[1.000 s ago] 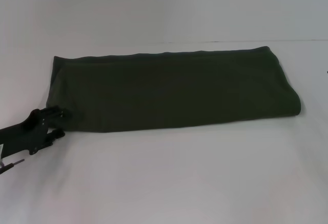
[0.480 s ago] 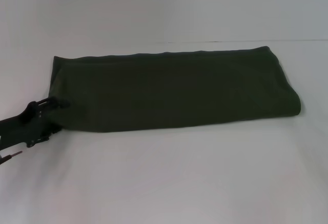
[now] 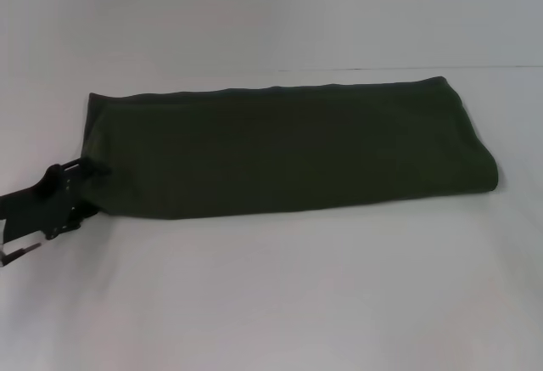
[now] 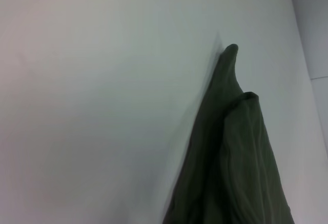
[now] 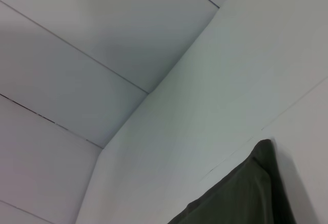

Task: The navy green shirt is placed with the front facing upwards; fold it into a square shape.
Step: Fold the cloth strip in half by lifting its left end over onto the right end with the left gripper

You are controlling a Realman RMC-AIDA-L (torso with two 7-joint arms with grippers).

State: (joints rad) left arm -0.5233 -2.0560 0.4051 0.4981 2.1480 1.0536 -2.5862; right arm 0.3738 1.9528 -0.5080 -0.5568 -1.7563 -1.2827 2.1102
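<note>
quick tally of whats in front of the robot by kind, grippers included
navy green shirt, folded into a long band: 1
left gripper, at the shirt's left end: 1
white table: 1
right gripper: 0 in view
total: 3

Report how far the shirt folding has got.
Done: the navy green shirt lies on the white table folded into a long band, no lettering showing. In hand: the left gripper is at the band's left end. Left: folding the band across into a square. The right gripper is out of view.
</note>
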